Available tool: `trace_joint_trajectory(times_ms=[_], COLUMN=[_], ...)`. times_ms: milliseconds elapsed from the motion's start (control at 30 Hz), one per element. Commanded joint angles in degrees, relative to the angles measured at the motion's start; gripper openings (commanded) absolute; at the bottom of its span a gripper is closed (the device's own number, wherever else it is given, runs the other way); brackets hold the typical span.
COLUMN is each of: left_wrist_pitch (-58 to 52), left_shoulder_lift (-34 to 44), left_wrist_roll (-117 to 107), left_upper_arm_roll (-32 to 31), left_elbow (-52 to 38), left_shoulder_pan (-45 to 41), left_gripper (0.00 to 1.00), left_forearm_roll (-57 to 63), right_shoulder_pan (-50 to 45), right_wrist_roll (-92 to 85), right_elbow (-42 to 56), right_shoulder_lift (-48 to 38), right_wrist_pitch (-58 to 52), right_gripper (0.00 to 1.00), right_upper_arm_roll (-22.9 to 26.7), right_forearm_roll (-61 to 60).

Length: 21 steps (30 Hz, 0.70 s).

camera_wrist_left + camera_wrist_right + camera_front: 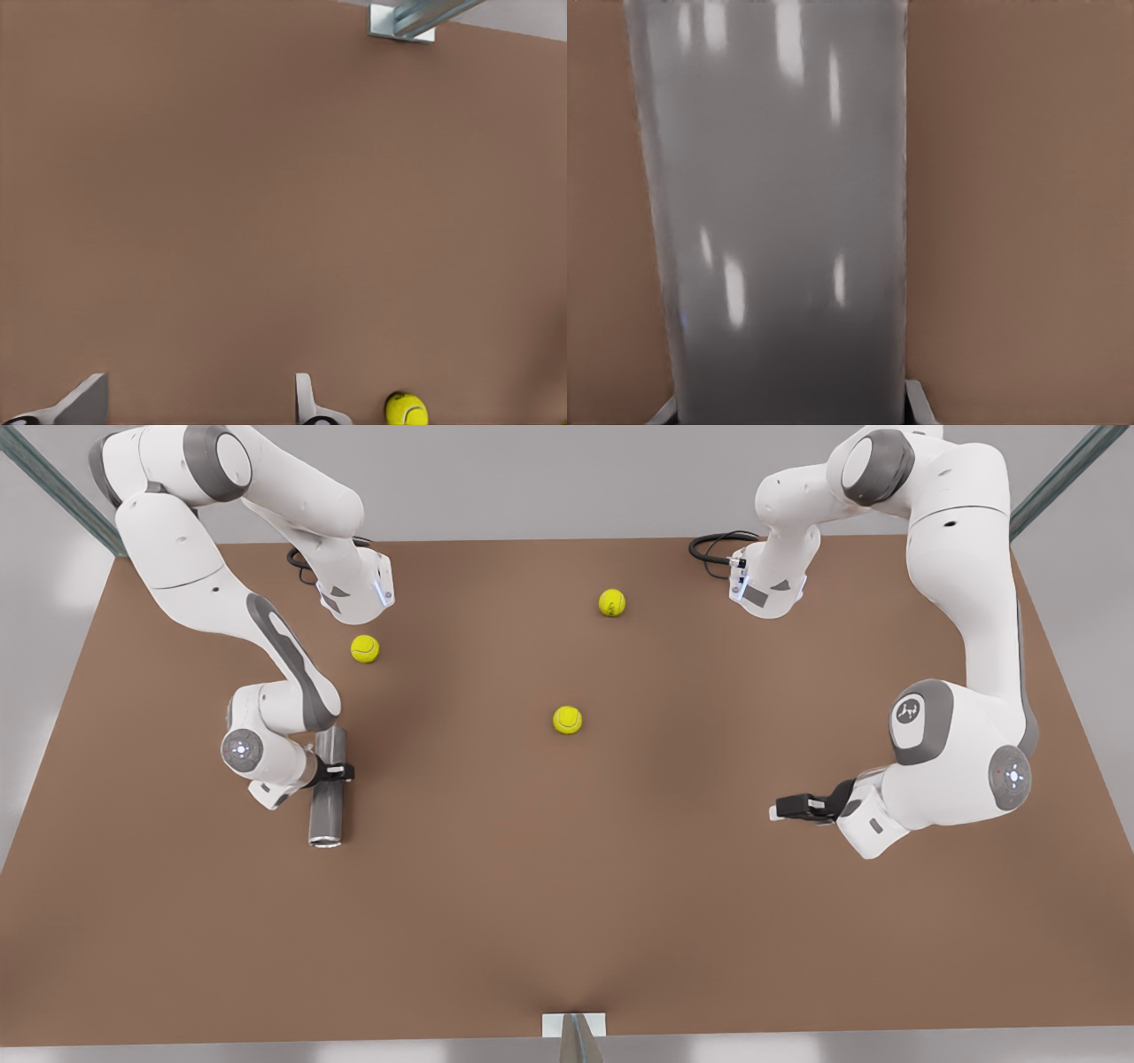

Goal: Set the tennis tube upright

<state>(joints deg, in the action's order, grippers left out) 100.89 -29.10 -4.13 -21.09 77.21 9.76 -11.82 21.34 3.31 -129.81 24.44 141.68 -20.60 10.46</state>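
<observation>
Grey and shiny, the tennis tube lies flat on the brown table toward the front view's left, its silvery rim pointing at the near edge, as one arm reaches in from the side and pins it around its middle. That arm is the right one: its wrist view looks straight onto the tube's wall, with a fingertip showing at either flank, so the right end effector is clamped on the tube and touching it on both sides. On the front view's right the left end effector hangs well above the bare table and waits, its fingers spread apart with nothing between them and no tennis ball near either tip. Three tennis balls sit loose farther back: one just beyond the working arm, one near the centre, one toward the far side, all well apart from the tube. By its looks the tube is a stiff, light, hollow cylinder with a smooth wall, likely to slip or roll between flat pads if squeezed lightly, yet unlikely to crush. A hold across the middle, as here, seems sound for swinging it upright; it would probably stand steadier if set down squarely on one flat end, since a tall narrow can tips easily.
</observation>
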Motion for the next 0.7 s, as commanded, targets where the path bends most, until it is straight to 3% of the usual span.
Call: trace_joint_trajectory(times_ms=[0,667], left_wrist_pitch=[0.0,0.09], left_shoulder_lift=[0.0,-0.08], left_wrist_roll=[0.0,0.35], left_upper_arm_roll=[-0.01,-0.01], left_elbow=[-0.04,0.05], left_shoulder_pan=[0.0,0.0], left_gripper=[1.0,1.0], left_forearm_roll=[0.04,0.13], right_shoulder_pan=[0.01,-0.25], right_wrist_roll=[0.03,0.03], right_elbow=[0.0,-0.35], right_shoulder_lift=[0.0,0.0], right_wrist_pitch=[0.0,0.35], right_gripper=[0.8,0.73], right_upper_arm_roll=[0.03,0.03], right_forearm_roll=[0.0,0.0])
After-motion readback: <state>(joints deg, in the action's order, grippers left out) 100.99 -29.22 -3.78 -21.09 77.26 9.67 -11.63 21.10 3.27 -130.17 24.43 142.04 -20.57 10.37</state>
